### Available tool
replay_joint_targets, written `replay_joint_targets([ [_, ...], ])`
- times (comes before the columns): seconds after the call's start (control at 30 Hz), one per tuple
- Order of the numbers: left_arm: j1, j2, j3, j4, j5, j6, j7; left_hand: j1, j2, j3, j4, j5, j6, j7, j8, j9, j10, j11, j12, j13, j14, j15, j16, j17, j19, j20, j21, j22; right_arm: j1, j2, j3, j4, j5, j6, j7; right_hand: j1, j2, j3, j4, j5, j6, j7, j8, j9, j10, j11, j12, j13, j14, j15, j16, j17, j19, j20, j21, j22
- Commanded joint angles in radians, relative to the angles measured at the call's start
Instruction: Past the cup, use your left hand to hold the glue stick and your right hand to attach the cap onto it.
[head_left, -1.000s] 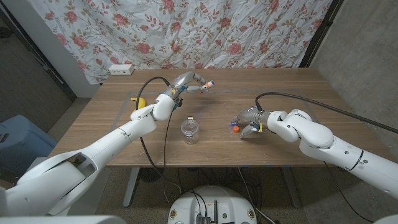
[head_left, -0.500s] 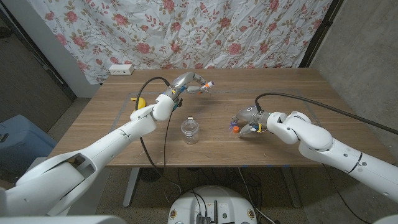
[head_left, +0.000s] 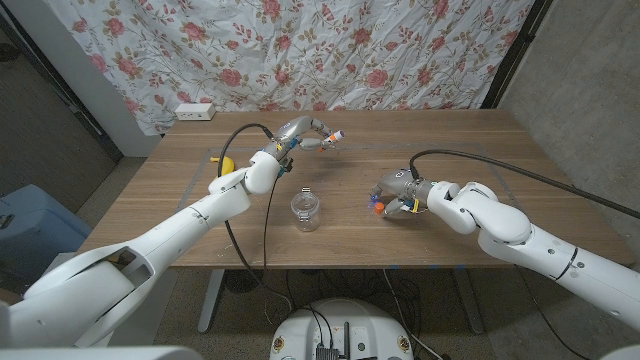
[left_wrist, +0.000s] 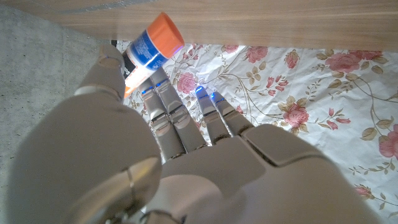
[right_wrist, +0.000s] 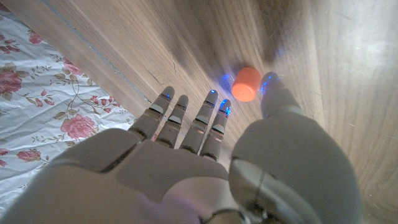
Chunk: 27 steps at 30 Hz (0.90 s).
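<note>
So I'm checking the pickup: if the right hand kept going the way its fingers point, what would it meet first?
Most likely the orange cap, lying on the table just off the right hand's fingertips; depth is hard to judge.

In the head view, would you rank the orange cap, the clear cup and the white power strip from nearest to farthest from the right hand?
1. Orange cap: at the right hand, by its fingertips.
2. Clear cup: table centre, toward the robot's left.
3. White power strip: far left corner.

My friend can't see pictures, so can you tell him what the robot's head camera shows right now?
The robot's left hand holds a glue stick up over the far side of a wooden table, while its right hand reaches down at a small orange cap on the table. A clear cup stands between the arms, with a flowered cloth behind.
</note>
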Motion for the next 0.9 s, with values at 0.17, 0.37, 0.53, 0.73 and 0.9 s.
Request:
replay_joint_targets([
  [0.17,0.001,0.0,-0.001,-0.002,0.001,0.0,-0.002,0.022,0.038,0.0,0.005,0.007,0.023,-0.001,0.007,0.006,0.002,-0.006,0.004,0.003,0.001,-0.136,0.0,0.001,0.002,-0.053,0.007,0.002,-0.017,-0.002,0.0,0.017,-0.005,0.005,-0.071,0.024,-0.007,-0.015,0.003,0.013,0.069,0.0,0.027,0.005,0.066,-0.002,0.007,-0.001,0.038,-0.128,0.006,0.002,0.024,-0.007,0.001,0.004],
  [0.37,0.004,0.0,-0.002,-0.006,0.001,0.002,0.0,0.021,0.038,-0.001,0.005,0.007,0.022,0.0,0.007,0.006,0.001,-0.006,0.004,0.003,0.002,-0.136,0.0,0.001,0.001,-0.054,0.007,0.002,-0.021,-0.004,0.002,0.021,-0.002,0.005,-0.085,0.027,-0.007,-0.022,0.006,0.016,0.093,0.0,0.034,0.005,0.091,-0.003,0.006,-0.001,0.05,-0.141,0.005,0.002,0.035,-0.012,0.003,0.004],
  [0.53,0.007,0.001,-0.001,-0.011,0.006,0.005,0.002,0.019,0.039,-0.001,0.006,0.007,0.023,-0.003,0.007,0.006,0.001,-0.006,0.004,0.003,0.002,-0.135,0.0,0.001,0.0,-0.054,0.006,0.002,-0.014,0.0,-0.001,0.031,-0.004,0.009,-0.09,0.026,-0.005,-0.029,0.009,0.02,0.116,0.0,0.041,0.005,0.117,-0.003,0.006,-0.001,0.058,-0.146,0.004,0.002,0.039,-0.013,0.001,0.004],
  [0.73,0.011,0.004,-0.003,-0.02,0.01,0.009,0.006,0.017,0.039,-0.002,0.006,0.007,0.023,-0.001,0.008,0.006,0.001,-0.005,0.004,0.003,0.002,-0.135,0.0,0.001,0.0,-0.054,0.006,0.002,-0.007,0.004,-0.006,0.041,-0.004,0.014,-0.101,0.036,0.004,-0.029,0.008,0.024,0.134,0.0,0.047,0.005,0.133,-0.003,0.004,-0.001,0.072,-0.15,0.007,0.003,0.039,-0.011,0.0,0.004],
  [0.9,0.018,0.009,-0.006,-0.034,0.014,0.019,0.006,0.016,0.04,-0.002,0.006,0.007,0.023,-0.001,0.007,0.006,0.001,-0.006,0.004,0.003,0.001,-0.135,0.0,0.001,0.0,-0.054,0.006,0.002,-0.017,-0.006,-0.001,0.034,0.002,0.016,-0.115,0.05,0.013,-0.032,0.007,0.029,0.166,0.0,0.057,0.006,0.161,-0.004,0.003,-0.001,0.087,-0.153,0.009,0.005,0.048,-0.015,0.001,0.004],
])
